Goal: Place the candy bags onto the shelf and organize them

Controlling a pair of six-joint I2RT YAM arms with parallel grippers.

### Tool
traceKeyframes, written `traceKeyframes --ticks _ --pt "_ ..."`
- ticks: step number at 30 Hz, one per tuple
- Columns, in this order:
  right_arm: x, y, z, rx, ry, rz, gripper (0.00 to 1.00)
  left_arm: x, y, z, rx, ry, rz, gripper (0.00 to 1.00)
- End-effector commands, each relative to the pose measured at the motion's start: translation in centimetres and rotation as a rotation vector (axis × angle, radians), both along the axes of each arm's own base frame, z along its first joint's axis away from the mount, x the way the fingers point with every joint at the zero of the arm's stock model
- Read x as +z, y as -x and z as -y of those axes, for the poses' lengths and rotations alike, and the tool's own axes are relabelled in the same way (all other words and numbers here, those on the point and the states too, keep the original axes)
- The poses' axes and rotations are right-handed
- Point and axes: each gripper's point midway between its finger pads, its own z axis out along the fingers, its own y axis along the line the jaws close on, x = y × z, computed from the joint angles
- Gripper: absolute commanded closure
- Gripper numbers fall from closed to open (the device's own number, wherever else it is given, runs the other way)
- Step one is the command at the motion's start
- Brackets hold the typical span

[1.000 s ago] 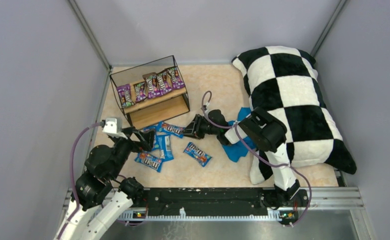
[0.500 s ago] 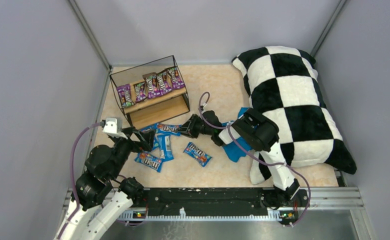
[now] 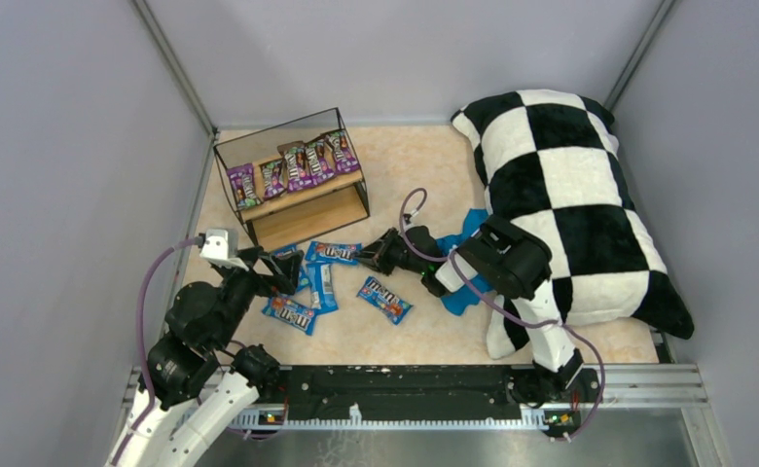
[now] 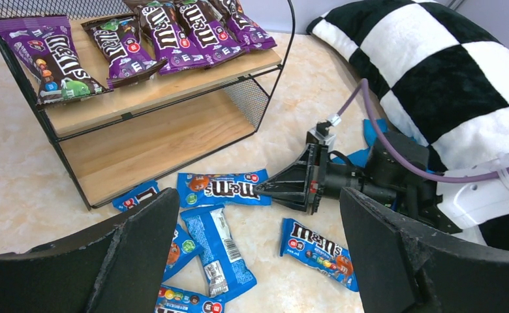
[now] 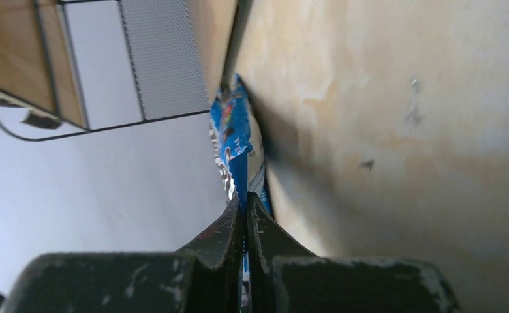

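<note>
Right tool [image 5: 244, 199], pressed together, pinches the end of a glossy blue rectangular candy packet [image 4: 222, 188] lying on the beige marbled tabletop [image 3: 415, 165] just before the black-wire two-board wooden shelf [image 4: 154, 150], top board carrying purple packets [image 4: 167, 32]; left tool [image 3: 283, 270] spread wide above other blue packets [image 3: 293, 311].
</note>
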Motion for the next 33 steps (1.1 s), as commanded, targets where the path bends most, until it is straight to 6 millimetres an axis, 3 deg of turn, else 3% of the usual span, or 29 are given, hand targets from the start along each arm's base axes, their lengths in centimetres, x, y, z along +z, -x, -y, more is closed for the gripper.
traceKeyframes --ticks 1,10,16,22,26,33 --pt "9.4 -1.2 0.5 -0.105 -0.224 0.147 1.00 1.0 -0.3 0.4 -0.015 0.014 0.041 0.02" --pt "12.7 -4.7 1.9 -0.346 -0.252 0.229 1.00 1.4 0.1 0.4 -0.030 0.025 0.063 0.01" --pt "13.9 -7.4 0.2 -0.433 -0.255 0.273 1.00 1.5 0.3 0.7 -0.048 0.025 0.069 0.01" --pt "15.5 -8.2 -0.9 -0.451 -0.267 0.307 1.00 1.6 0.5 0.8 -0.058 0.026 0.073 0.02" --pt "14.9 -9.2 -2.1 -0.477 -0.194 0.305 1.00 1.8 0.5 0.8 -0.062 0.029 0.081 0.02" --pt "9.7 -10.8 -2.7 -0.630 0.072 0.265 1.00 1.7 0.5 0.7 -0.059 0.027 0.081 0.01"
